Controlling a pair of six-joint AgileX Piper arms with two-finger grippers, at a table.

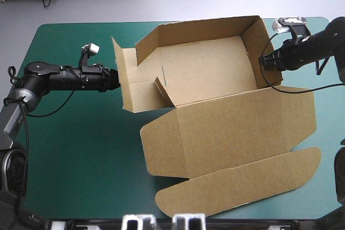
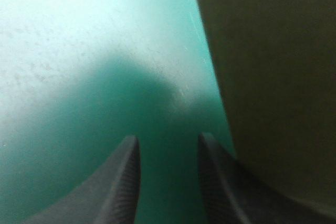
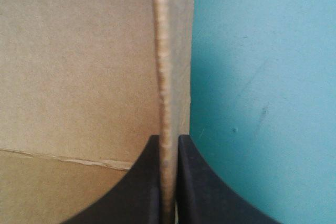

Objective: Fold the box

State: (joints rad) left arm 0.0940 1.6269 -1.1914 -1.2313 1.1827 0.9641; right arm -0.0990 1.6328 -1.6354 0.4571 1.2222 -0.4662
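The brown box (image 1: pixel 205 63) sits mid-table with its back and side walls raised. Its lid (image 1: pixel 237 127) lies flat toward the front edge, with a rounded tuck flap (image 1: pixel 237 187) at its end. On the left, a side flap (image 1: pixel 129 87) stands upright and my left gripper (image 1: pixel 117 78) is against its outer face. In the left wrist view that gripper (image 2: pixel 168 140) is slightly open over the cover, with brown board (image 2: pixel 273 77) beside one finger. My right gripper (image 1: pixel 264 62) is shut on the right wall (image 1: pixel 257 47), whose edge (image 3: pixel 161 51) runs between the black fingers (image 3: pixel 168 137).
The teal-green cover (image 1: pixel 70 149) shows to the left of the box and in front of it. The box's back wall stands close to the table's far edge (image 1: pixel 108 23). The flat lid reaches almost to the right edge (image 1: pixel 329 133).
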